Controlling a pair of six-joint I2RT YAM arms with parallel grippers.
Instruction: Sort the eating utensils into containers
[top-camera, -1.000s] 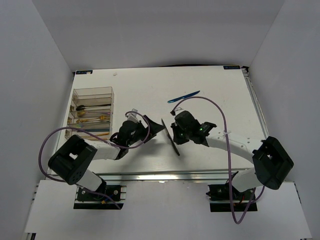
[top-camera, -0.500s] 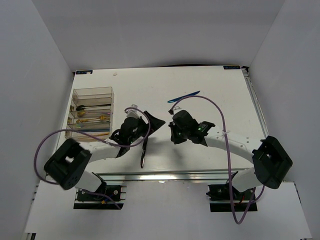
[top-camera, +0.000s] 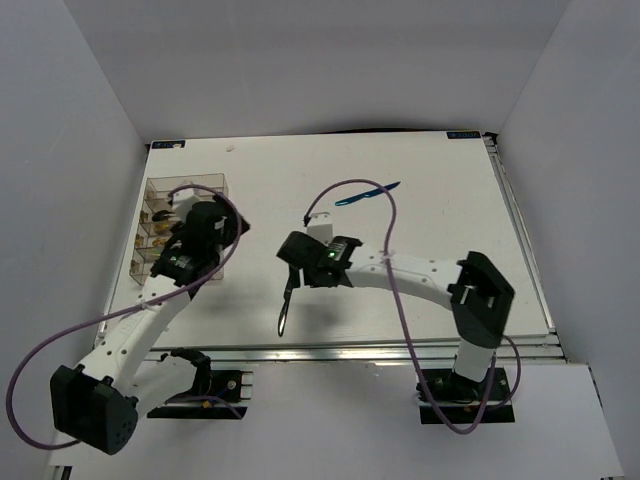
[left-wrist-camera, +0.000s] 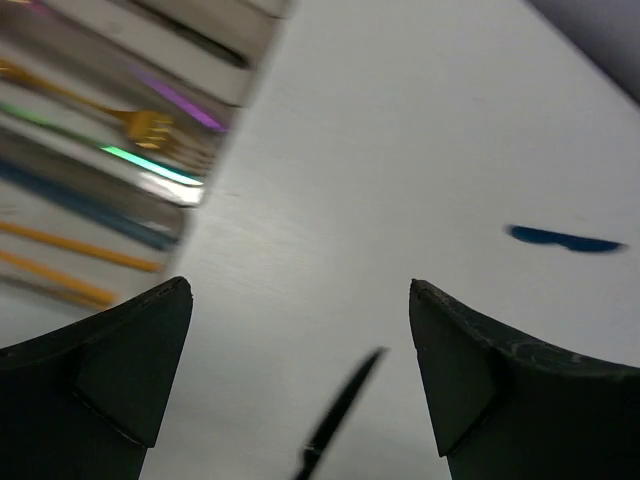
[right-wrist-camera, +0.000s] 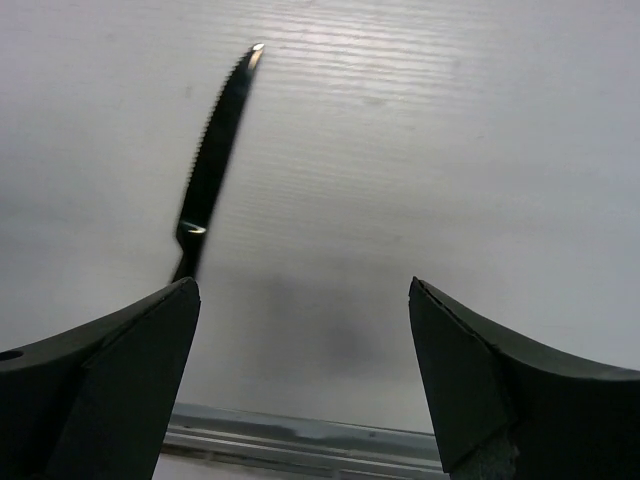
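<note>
The white table (top-camera: 420, 270) is seen from above. At its left side stands the clear compartmented organiser (top-camera: 190, 182), in which gold, iridescent and blue pieces are laid lengthwise. The left gripper (left-wrist-camera: 300, 290) is held over the organiser's right edge, jaws spread and empty. The right gripper (right-wrist-camera: 300, 285) is also spread wide, grasping nothing, by the handle end of the dark serrated knife (right-wrist-camera: 213, 150), which lies flat near the table's front edge. A blue utensil (top-camera: 368, 193) lies further back.

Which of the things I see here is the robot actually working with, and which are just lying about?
Part of the job: dark serrated knife, blue utensil, clear organiser, gold fork and orange sticks already in it.
Just lying about: purple cables, sticker at the table's far left corner, small white speck beside it.
</note>
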